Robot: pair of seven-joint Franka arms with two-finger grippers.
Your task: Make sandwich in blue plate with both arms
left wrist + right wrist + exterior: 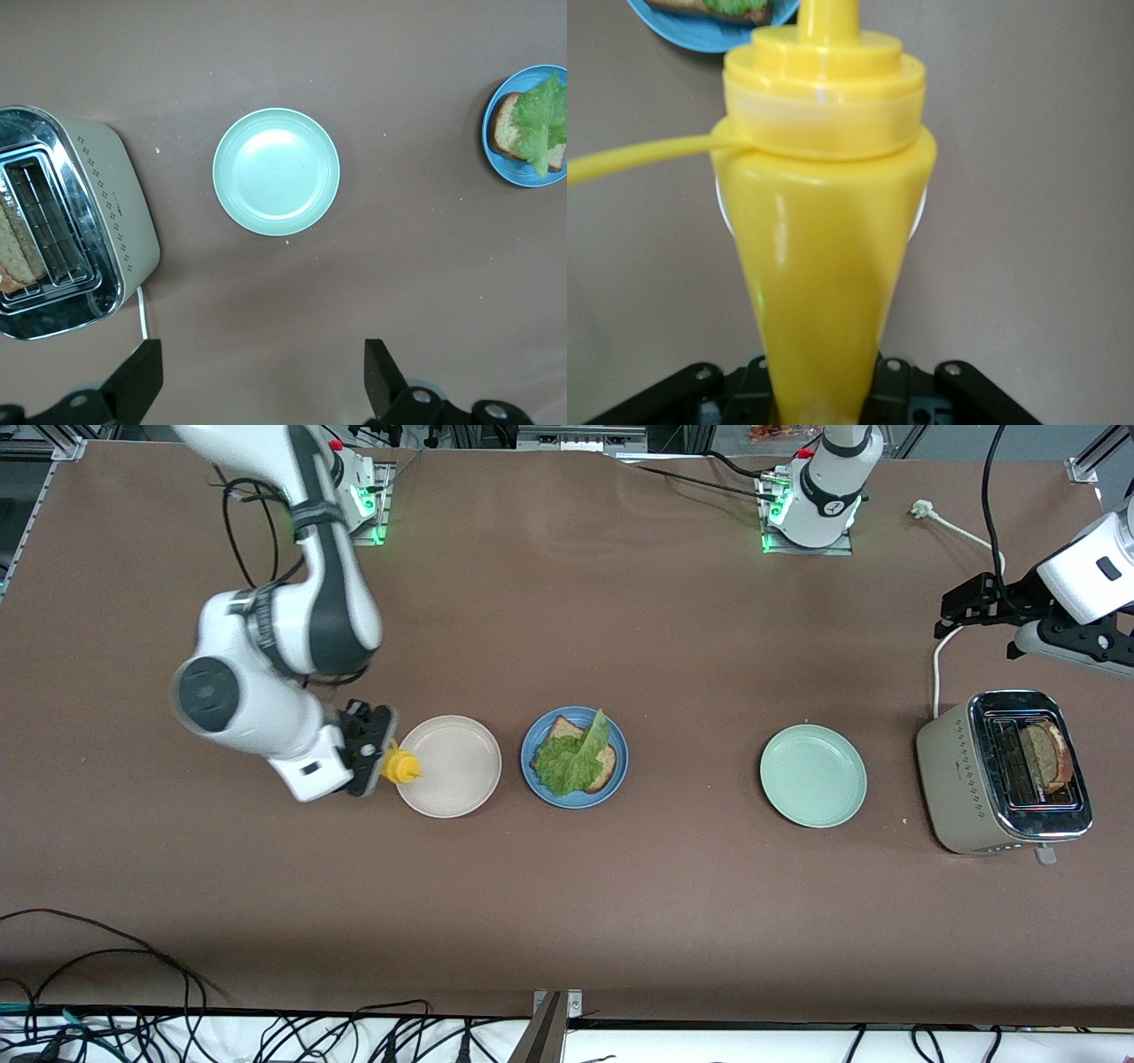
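The blue plate [532, 766] holds one brown bread slice [608, 767] with a green lettuce leaf [571, 762] on top. They also show in the left wrist view, plate [532, 180] and lettuce [540, 124]. A second bread slice [1050, 757] stands in the toaster [952, 779]. My right gripper [372, 748] is shut on a yellow squeeze bottle [403, 765] over the rim of the beige plate [452, 779]. The bottle [828, 248] fills the right wrist view. My left gripper [961, 607] is open and empty in the air, over bare table by the toaster; it also shows in its wrist view [260, 381].
An empty pale green plate [812, 775] sits between the blue plate and the toaster. The toaster's white cord [936, 664] runs up toward the left arm's base. Loose black cables lie along the table's front edge.
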